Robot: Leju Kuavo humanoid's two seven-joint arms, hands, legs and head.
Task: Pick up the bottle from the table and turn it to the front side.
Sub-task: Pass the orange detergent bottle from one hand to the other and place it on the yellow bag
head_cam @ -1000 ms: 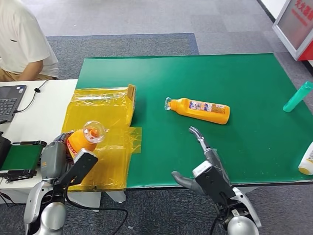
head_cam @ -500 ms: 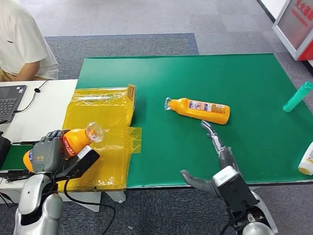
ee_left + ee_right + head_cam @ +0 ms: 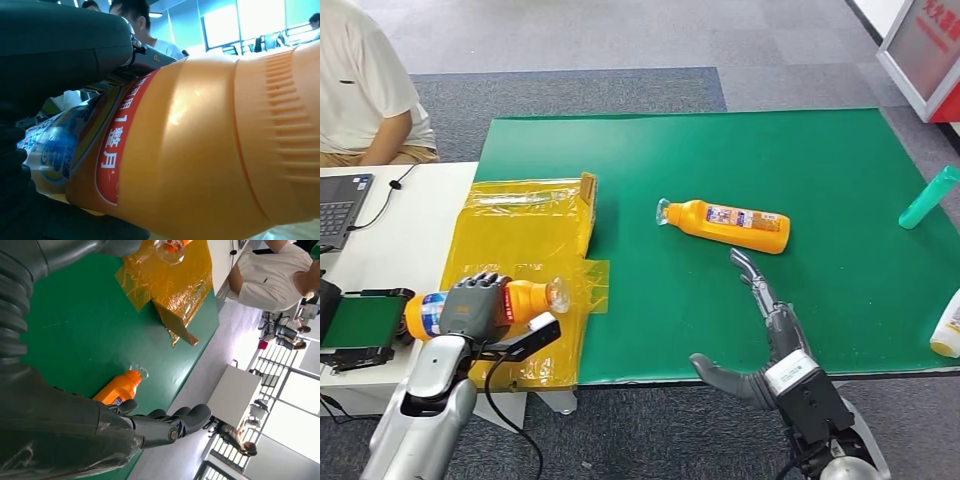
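One bottle [image 3: 518, 299] now sideways.

I log a green mat [image 3: 773, 160] as my landmark. A teal bottle [image 3: 928, 198] lies at its right edge, crumpled yellow film [image 3: 524, 230] overlaps its left edge, and a laptop [image 3: 341, 205] sits well left of it.

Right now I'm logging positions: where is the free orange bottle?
Head view: orange bottle lies mid green mat, beyond the open right robot hand.
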